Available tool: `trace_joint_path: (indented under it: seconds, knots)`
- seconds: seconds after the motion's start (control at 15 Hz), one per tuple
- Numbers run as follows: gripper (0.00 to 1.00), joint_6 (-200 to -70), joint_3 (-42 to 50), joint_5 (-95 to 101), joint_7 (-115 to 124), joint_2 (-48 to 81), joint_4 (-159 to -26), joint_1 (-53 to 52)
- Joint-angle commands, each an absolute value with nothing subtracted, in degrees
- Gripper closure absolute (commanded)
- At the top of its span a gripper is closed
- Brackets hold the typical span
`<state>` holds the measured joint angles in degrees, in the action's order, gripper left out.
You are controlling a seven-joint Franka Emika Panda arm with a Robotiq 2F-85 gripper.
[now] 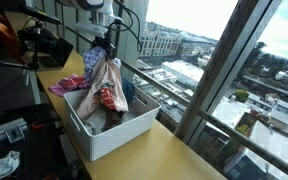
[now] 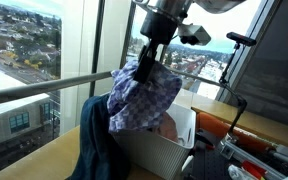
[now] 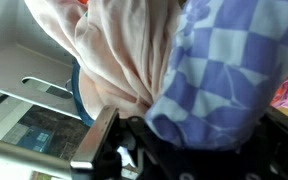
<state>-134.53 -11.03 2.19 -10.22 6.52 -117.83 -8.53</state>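
Note:
My gripper (image 1: 106, 50) is shut on a bunch of cloth and holds it above a white plastic bin (image 1: 109, 135). The bunch is a blue and white checked cloth (image 2: 144, 95) together with a pale pink cloth (image 1: 102, 78); only the pink cloth hangs down into the bin. In the wrist view the checked cloth (image 3: 234, 70) and the pink cloth (image 3: 124, 50) fill most of the frame, and the gripper fingers show at the bottom. More clothes lie inside the bin (image 2: 169, 150). A dark blue garment (image 2: 92, 150) hangs over the bin's side.
The bin stands on a wooden counter (image 1: 174, 160) along a window with a metal rail (image 2: 44, 85). A magenta cloth (image 1: 66, 84) lies on the counter behind the bin. Dark equipment and cables (image 1: 14, 50) stand at the counter's inner side.

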Motion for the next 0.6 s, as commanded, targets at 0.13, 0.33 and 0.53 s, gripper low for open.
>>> trace_joint_path:
  seconds: [0.13, 0.33, 0.53]
  knots:
    - [1.00, -126.2, -15.1, 5.2, -5.4, 3.8, -106.8, -14.9]
    - [1.00, -121.4, -17.2, 6.9, -3.3, 5.2, -98.7, -17.9]
    - [1.00, -118.3, -18.6, 7.0, -2.7, 7.2, -92.6, -19.9]
